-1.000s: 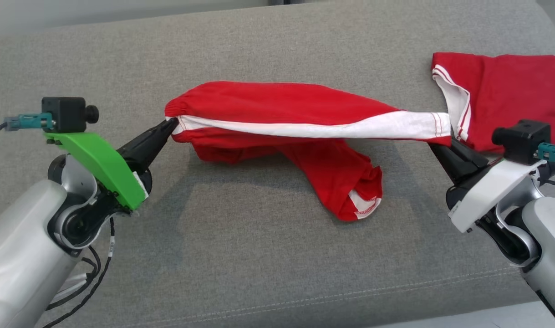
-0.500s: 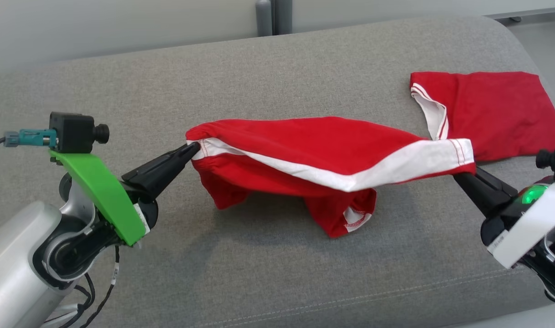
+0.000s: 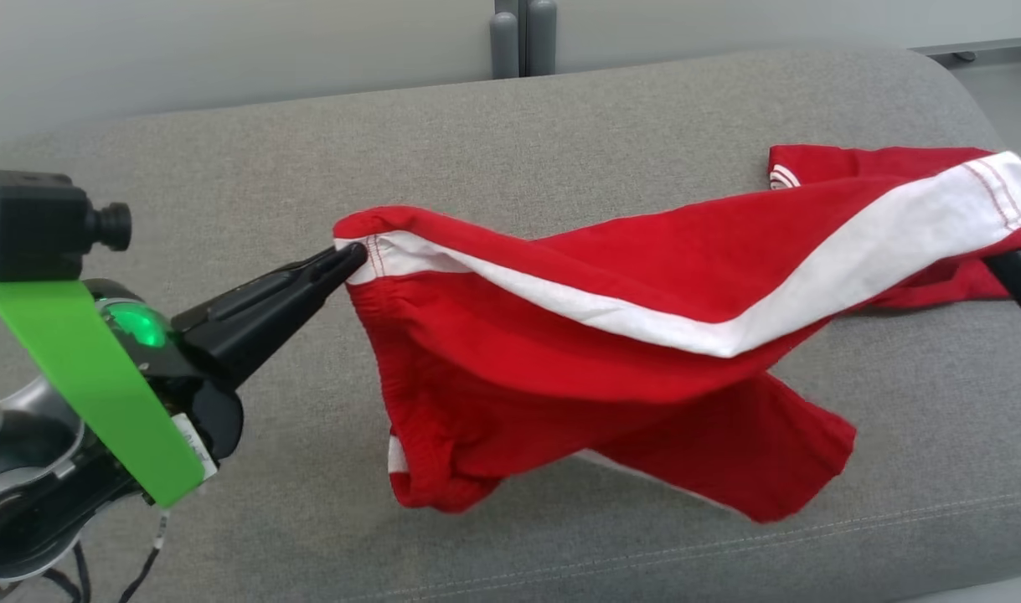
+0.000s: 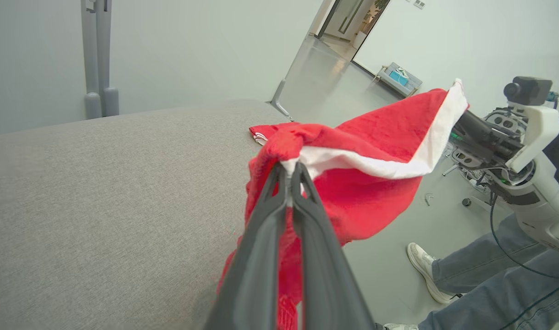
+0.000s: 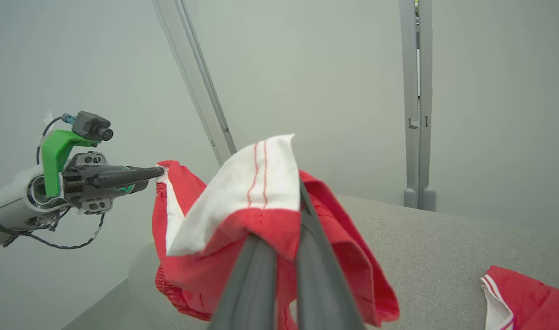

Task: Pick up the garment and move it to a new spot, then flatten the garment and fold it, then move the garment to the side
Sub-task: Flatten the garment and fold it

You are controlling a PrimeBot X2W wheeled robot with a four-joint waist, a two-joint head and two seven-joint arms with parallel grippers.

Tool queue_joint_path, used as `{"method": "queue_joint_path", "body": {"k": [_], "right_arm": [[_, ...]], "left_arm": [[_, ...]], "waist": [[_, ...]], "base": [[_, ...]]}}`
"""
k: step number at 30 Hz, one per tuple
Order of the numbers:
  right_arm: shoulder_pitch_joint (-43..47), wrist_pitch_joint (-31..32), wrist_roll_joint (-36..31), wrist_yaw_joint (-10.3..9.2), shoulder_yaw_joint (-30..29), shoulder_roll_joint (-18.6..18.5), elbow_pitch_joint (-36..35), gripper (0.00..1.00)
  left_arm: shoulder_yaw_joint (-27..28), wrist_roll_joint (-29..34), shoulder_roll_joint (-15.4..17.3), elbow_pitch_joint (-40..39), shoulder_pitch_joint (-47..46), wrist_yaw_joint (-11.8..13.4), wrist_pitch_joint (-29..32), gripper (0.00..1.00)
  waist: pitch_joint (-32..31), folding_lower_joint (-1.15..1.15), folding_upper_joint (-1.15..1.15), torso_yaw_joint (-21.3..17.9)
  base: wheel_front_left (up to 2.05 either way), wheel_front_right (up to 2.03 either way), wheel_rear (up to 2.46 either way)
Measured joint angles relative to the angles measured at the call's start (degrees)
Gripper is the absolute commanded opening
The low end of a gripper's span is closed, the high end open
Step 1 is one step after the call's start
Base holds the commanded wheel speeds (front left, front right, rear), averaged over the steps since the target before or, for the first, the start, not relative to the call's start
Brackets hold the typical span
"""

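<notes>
i've got the red shorts (image 3: 560, 352) hung over the grey cushion (image 3: 225, 151), left gripper (image 3: 355, 258) pinched tight on the waistband, right gripper (image 4: 463, 121) pinched tight on the white-striped hem; pick-up looks done, with placing, flattening, folding and setting aside left. left wrist view adds a person's jeans (image 4: 481, 270) and shoe (image 4: 423, 268); right wrist view shows the other red garment (image 5: 527, 298) lying plainly on the cushion.

Head above; wrists close on garment (image 3: 518, 360)

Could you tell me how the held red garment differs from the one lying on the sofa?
The red white-banded shorts hang stretched between left gripper and right gripper; the red white-trimmed garment lies on the grey sofa. The shorts' white band is wide; the garment's stripes are thin. Both are red.
</notes>
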Motion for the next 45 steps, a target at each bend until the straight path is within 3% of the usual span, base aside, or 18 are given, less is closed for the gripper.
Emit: {"method": "queue_joint_path", "body": {"k": [1, 5, 10, 13, 19, 22, 26, 29, 32, 35, 40, 45], "right_arm": [[1.1, 0.8, 3.0, -1.04, -2.3, -0.9, -0.5, 0.0], [1.7, 2.8, 9.8, -1.83, -3.7, -0.9, 1.3, 0.0], [-2.0, 6.0, 15.4, -2.47, -0.4, 2.6, 9.3, 0.0], [-9.5, 6.5, 17.1, -4.67, 0.8, 7.0, 13.2, 0.0], [-33.8, 3.9, 15.7, -12.56, 1.4, 18.0, 19.9, 0.0], [-46.8, -0.3, 11.0, -13.47, 1.2, 22.6, 23.3, 0.0], [-58.3, -3.7, 6.7, -12.89, 1.4, 24.9, 26.5, 0.0], [-58.4, -2.8, 3.6, -12.84, 5.5, 23.3, 27.8, 0.0], [-53.3, -0.7, 1.8, -11.57, 10.4, 21.8, 28.0, 0.0], [-44.3, -0.4, 1.4, -8.1, 13.9, 21.0, 29.7, 0.0], [-29.9, -2.1, 1.3, -4.21, 16.1, 20.4, 35.4, 0.0], [-24.7, -3.7, 1.2, -1.32, 17.1, 19.9, 39.1, 0.0]], "left_arm": [[1.0, -0.6, 1.9, -2.3, -0.1, 2.2, 1.0, 0.0], [2.4, -4.2, 4.0, -3.4, -0.5, 5.8, 3.1, 0.0], [2.0, -7.3, 3.3, 3.4, -4.0, 6.5, 7.0, 0.0], [0.5, -6.5, 0.7, 9.3, -8.0, 6.9, 9.4, 0.0], [0.6, -0.6, -8.1, 21.2, -20.0, 6.9, 8.6, 0.0], [4.2, 5.7, -13.5, 25.7, -27.8, 6.9, 2.5, 0.0], [8.9, 9.1, -19.6, 27.8, -36.2, 6.9, -5.8, 0.0], [3.0, 13.2, -19.0, 27.4, -35.1, 7.0, -5.1, 0.0], [-2.6, 15.7, -17.2, 27.5, -27.5, 7.0, -4.1, 0.0], [-6.9, 17.7, -16.7, 29.5, -19.6, 5.5, -6.6, 0.0], [-7.8, 17.9, -17.7, 34.3, -10.4, 3.2, -11.7, 0.0], [-7.8, 17.0, -17.5, 35.9, -6.3, 1.3, -14.4, 0.0]], "waist": [[0.7, 0.0, 0.0, 0.1], [2.9, 0.0, 0.0, 0.3], [6.3, 0.0, 0.0, 0.6], [8.6, 0.0, 0.0, 1.0], [13.1, 0.0, 0.0, 2.4], [15.5, 0.0, 0.0, 3.1], [18.7, 0.0, 0.0, 4.0], [21.1, 0.0, 0.0, 4.6], [23.6, 0.0, 0.0, 5.1], [26.0, 0.01, 0.0, 5.5], [27.7, 0.01, 0.0, 5.9], [25.8, 0.01, 0.0, 5.9]], "base": [[0.0, 0.0, 0.0], [0.0, 0.0, 0.0], [0.0, 0.0, 0.0], [0.0, 0.0, 0.0], [0.0, 0.0, 0.0], [0.0, 0.0, 0.0], [0.0, 0.0, 0.0], [0.0, 0.0, 0.0], [0.0, 0.0, 0.0], [0.0, 0.0, 0.0], [0.0, 0.0, 0.0], [0.0, 0.0, 0.0]]}}
